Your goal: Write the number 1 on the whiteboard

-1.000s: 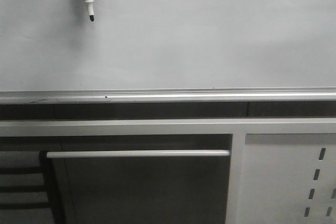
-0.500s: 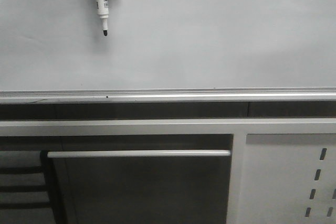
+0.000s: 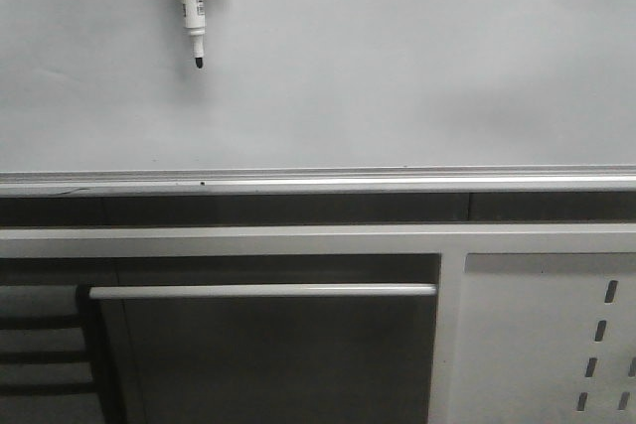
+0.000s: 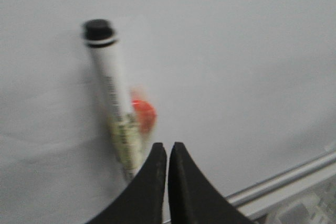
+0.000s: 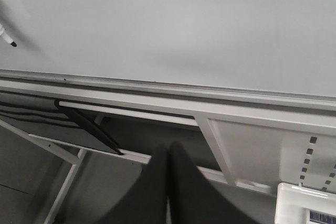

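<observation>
The whiteboard fills the upper front view, with its silver rail along the lower edge. A white marker hangs down from the top edge, its black tip against or just off the board. No number 1 stroke shows on the board. In the left wrist view my left gripper has its jaws shut with nothing between them. The marker runs beside and behind the left finger, with red tape on it. My right gripper is shut and empty, low in front of the cabinet.
Under the rail stands a grey cabinet with a long silver handle bar and a pale perforated panel at the right. A white box shows in the right wrist view. Dark slats sit at lower left.
Compared with one second ago, the marker has shifted right and a little down over the board. It has held still for the last half second. No mark has appeared.
</observation>
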Robot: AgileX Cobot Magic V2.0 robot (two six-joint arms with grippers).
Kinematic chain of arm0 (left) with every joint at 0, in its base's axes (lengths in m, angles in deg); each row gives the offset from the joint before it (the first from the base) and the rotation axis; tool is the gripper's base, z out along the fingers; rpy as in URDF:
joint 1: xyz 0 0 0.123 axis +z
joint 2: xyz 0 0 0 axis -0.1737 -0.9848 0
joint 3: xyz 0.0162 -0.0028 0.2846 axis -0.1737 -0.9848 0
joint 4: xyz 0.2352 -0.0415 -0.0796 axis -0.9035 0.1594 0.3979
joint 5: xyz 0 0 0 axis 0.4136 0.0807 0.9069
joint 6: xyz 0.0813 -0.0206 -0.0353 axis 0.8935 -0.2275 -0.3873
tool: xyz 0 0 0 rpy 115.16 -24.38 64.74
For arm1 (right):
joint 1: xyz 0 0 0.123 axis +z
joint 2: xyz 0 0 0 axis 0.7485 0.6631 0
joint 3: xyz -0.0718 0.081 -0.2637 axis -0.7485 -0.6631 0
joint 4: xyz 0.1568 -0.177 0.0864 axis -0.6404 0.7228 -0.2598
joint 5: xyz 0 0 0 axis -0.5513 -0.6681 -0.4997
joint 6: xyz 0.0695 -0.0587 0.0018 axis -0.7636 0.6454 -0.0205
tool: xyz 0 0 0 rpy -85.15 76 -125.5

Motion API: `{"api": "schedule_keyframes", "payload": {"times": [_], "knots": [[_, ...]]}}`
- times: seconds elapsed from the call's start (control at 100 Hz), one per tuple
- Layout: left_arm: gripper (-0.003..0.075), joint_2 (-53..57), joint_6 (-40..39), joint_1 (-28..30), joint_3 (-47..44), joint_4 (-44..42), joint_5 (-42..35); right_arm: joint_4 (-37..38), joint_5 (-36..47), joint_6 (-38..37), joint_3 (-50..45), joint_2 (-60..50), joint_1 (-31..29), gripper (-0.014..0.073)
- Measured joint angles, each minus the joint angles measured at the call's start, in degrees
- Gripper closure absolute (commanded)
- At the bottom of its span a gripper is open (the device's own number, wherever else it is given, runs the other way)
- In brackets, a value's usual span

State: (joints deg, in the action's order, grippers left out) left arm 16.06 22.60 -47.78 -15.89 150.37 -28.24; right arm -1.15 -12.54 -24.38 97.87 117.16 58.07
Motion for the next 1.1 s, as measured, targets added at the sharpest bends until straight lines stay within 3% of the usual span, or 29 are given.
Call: {"api": "schedule_keyframes", "payload": {"times": [0.21,0.47,0.92,1.1], "knots": [[0.0718,1.59,-0.15,0.00,-1.21,4.67,-3.63,0.09,0.37,0.22,0.00,0.00,0.00,0.0657],[0.0517,0.07,-6.57,0.44,-1.35,0.71,-1.77,0.09,1.24,0.22,0.00,0.00,0.00,0.0657],[0.0516,-4.84,-9.15,1.99,0.73,-3.19,-5.16,0.09,1.24,0.32,0.00,0.00,0.00,0.0657],[0.0516,-4.84,-15.14,5.08,0.73,-6.33,-3.00,0.09,1.24,0.32,0.00,0.00,0.00,0.0657]]}}
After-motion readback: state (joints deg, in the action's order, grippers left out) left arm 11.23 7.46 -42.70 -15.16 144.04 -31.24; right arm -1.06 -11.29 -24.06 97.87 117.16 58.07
